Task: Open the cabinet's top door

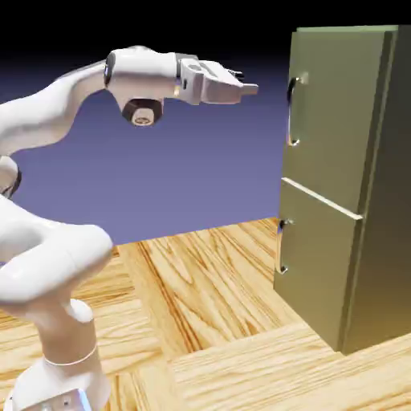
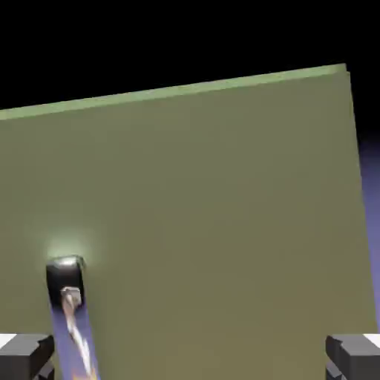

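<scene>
Exterior view: pincer (image 1: 250,88) wide open, empty, level with the top door's handle (image 1: 294,112), not yet lined up to grab.

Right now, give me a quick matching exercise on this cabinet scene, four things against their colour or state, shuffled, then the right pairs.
Things:
1. top door
2. top door's handle
3. tool
4. table

Colour or state:
A. silvery, curved
B. light wood grain
C. olive-green, closed
D. open, short of the cabinet, holding nothing

Pairs: 1-C, 2-A, 3-D, 4-B
</scene>
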Action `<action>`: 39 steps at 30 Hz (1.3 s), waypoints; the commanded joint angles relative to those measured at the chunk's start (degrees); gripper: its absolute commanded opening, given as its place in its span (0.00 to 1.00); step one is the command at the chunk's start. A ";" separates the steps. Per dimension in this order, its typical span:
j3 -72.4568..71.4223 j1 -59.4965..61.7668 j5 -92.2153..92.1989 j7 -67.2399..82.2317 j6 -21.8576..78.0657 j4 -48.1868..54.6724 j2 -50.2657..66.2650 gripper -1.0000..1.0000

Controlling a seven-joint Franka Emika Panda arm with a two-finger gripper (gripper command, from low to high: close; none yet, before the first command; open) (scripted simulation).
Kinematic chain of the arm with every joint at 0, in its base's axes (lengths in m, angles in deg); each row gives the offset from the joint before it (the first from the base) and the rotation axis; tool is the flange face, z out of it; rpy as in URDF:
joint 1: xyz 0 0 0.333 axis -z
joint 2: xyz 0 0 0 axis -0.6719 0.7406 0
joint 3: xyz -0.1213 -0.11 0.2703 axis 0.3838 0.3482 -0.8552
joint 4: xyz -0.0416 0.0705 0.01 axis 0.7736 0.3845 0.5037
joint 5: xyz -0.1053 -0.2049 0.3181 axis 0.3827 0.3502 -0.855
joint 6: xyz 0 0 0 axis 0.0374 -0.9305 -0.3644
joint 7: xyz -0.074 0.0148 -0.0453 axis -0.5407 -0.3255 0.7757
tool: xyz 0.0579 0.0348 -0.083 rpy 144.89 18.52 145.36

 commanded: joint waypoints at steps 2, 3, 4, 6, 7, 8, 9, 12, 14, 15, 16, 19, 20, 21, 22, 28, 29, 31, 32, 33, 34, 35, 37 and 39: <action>-2.44 2.95 -4.99 1.92 1.08 1.08 -2.26 1.00; -3.66 4.43 -7.48 2.88 1.62 1.62 -3.38 1.00; -4.88 5.91 -9.97 3.84 2.17 2.15 -4.51 1.00; -7.32 8.86 -14.96 5.76 3.25 3.23 -6.77 1.00; -8.54 10.34 -17.45 6.72 3.79 3.77 -7.90 1.00; -9.76 11.81 -19.94 7.68 4.33 4.31 -9.02 1.00; -10.98 13.29 -22.43 8.64 4.87 4.85 -10.15 1.00; -14.65 17.72 -29.91 11.52 6.50 6.46 -13.54 1.00; -16.49 21.26 -33.50 12.67 7.10 8.87 -14.51 1.00; -16.97 23.25 -34.29 12.72 7.08 10.81 -14.17 1.00; -17.47 25.30 -35.10 12.77 7.06 12.79 -13.83 1.00; -18.03 27.60 -36.01 12.83 7.04 15.02 -13.44 0.00; -18.03 27.60 -36.01 12.83 7.04 15.02 -13.44 0.00; -17.22 26.44 -37.73 15.12 9.53 12.95 -13.56 0.00; -16.42 25.32 -39.20 17.25 12.03 10.93 -13.58 0.00; -11.42 19.84 -43.60 27.52 26.98 0.08 -12.10 0.00; -10.51 19.18 -43.76 28.93 29.47 -1.47 -11.64 0.00; -8.59 18.08 -43.70 31.55 34.46 -4.33 -10.59 0.00; -7.60 17.65 -43.50 32.78 36.95 -5.63 -9.99 0.00; -6.57 17.31 -43.18 33.96 39.44 -6.85 -9.36 0.00; -5.53 17.06 -42.77 35.11 41.93 -7.99 -8.68 0.00; -4.46 16.89 -42.27 36.21 44.42 -9.03 -7.96 0.00; -2.30 16.80 -41.01 38.34 49.41 -10.86 -6.40 0.00; -0.11 17.06 -39.46 40.38 54.39 -12.34 -4.66 0.00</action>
